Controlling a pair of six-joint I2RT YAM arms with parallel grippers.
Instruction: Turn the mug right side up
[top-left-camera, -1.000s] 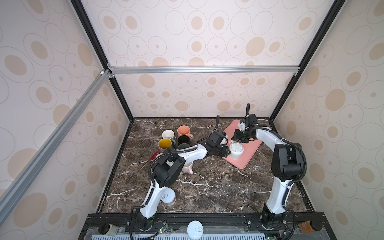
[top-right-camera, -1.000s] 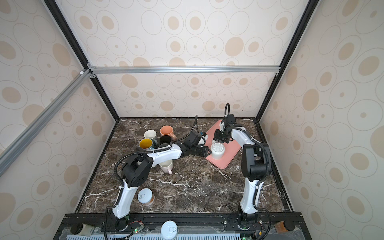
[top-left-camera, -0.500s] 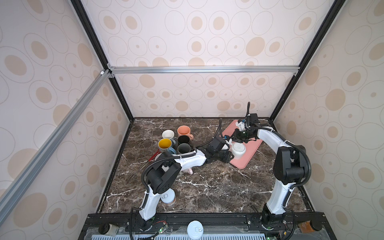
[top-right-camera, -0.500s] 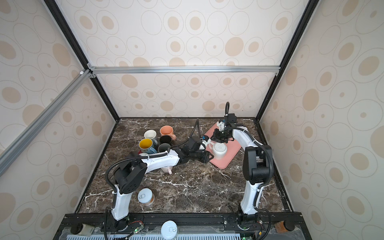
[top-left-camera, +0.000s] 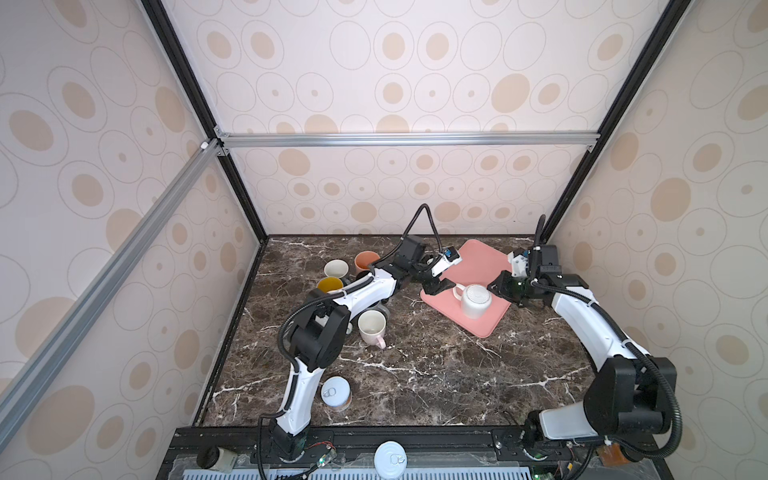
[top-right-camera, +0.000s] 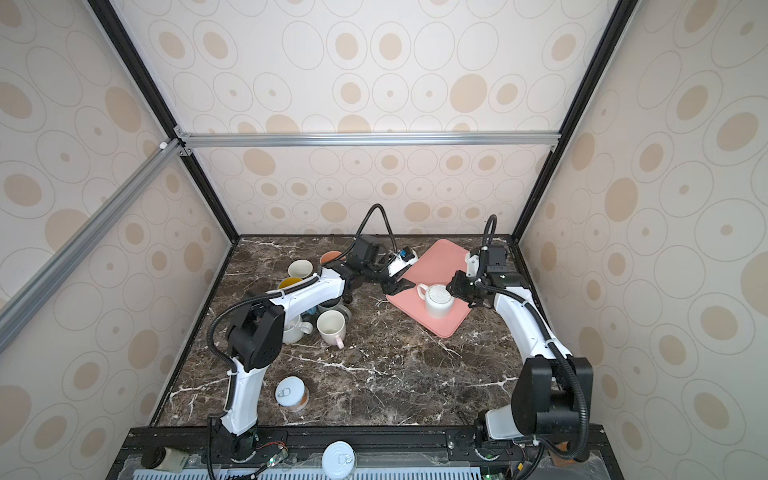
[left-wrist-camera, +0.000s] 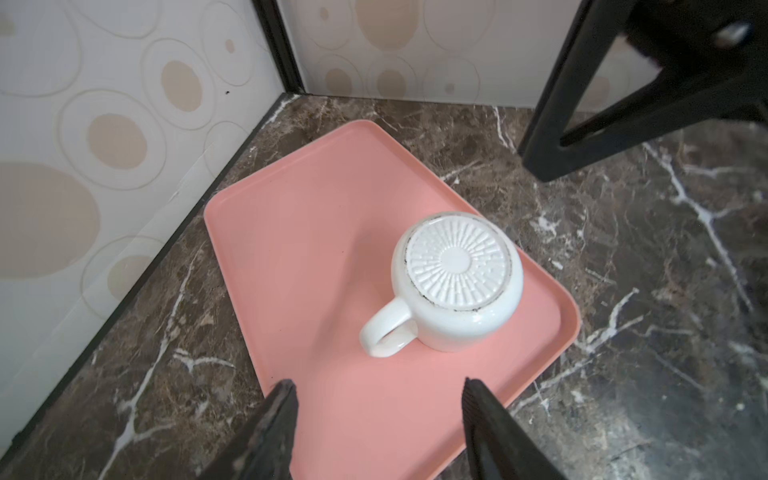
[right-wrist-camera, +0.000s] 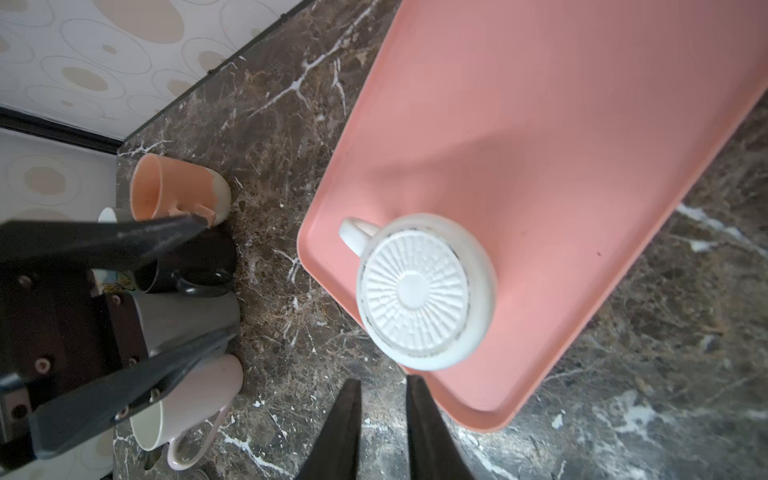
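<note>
Inverted white mug (left-wrist-camera: 457, 282) stood base-up on the pink tray (left-wrist-camera: 311, 228), handle toward the left gripper (left-wrist-camera: 378, 382), which was spread and empty. The right gripper (right-wrist-camera: 384, 382) was narrowly parted and empty. Rotation would probably require a firm handle grasp and lift.

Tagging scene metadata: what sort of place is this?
Most likely a lab robot test cell, not a real kitchen: patterned wall panels in an aluminium frame, left arm and right arm bolted to a front rail, and mugs plus a pink tray staged on a marble-look tabletop.
</note>
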